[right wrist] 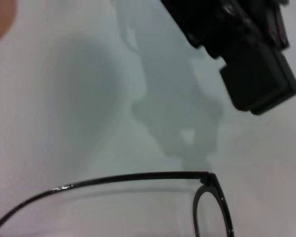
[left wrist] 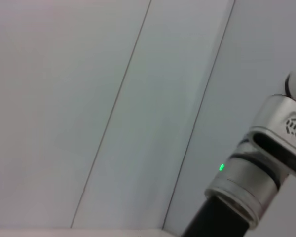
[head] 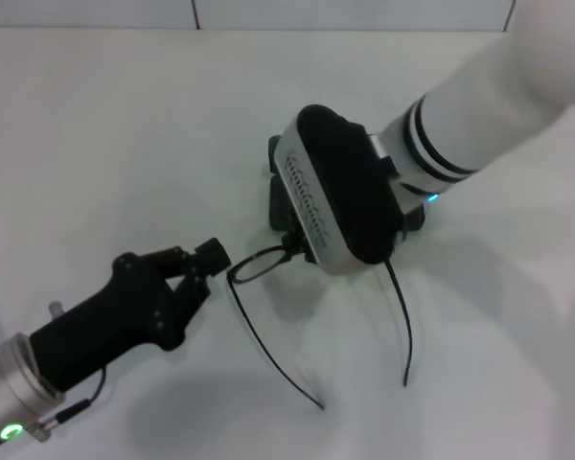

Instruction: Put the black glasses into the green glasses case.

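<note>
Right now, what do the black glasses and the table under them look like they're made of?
The black glasses look like thin metal or slim plastic: wire-thin dark rim and temples with a slight sheen, clear lenses. I can't settle which. The table looks like smooth matte white laminate or painted board, showing soft shadows and no grain.

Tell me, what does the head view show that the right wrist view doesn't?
Only the head view shows the right arm's wrist reaching over the glasses' front, a dark object half hidden beneath it that may be the case, both temple arms spread open on the white table, and part of the left arm's silver wrist. Only the right wrist view shows one lens rim and hinge up close. Both show the black glasses and the left gripper beside them.
</note>
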You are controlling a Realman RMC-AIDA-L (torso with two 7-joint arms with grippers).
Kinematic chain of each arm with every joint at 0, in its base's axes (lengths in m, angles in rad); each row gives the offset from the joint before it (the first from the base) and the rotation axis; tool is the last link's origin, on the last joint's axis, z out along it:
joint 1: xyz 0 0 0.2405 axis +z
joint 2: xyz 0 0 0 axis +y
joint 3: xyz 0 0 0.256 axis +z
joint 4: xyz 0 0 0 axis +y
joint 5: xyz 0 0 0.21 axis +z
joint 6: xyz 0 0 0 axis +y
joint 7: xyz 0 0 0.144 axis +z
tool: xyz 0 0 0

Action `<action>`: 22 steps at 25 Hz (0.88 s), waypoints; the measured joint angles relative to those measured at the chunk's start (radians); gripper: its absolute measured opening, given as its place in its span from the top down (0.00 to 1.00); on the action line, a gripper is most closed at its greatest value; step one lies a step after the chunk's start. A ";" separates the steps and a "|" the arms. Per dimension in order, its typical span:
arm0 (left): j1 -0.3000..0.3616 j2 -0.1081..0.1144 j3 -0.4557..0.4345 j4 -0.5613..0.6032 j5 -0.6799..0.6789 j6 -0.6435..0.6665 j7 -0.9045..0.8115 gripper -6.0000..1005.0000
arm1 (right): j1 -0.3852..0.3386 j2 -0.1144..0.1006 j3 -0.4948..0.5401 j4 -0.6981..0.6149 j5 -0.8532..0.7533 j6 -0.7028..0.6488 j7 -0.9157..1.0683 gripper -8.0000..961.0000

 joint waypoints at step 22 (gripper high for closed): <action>-0.215 -0.017 0.021 -0.003 -0.029 0.348 0.018 0.95 | -0.516 -0.004 0.669 -0.176 0.522 -0.347 -0.184 0.94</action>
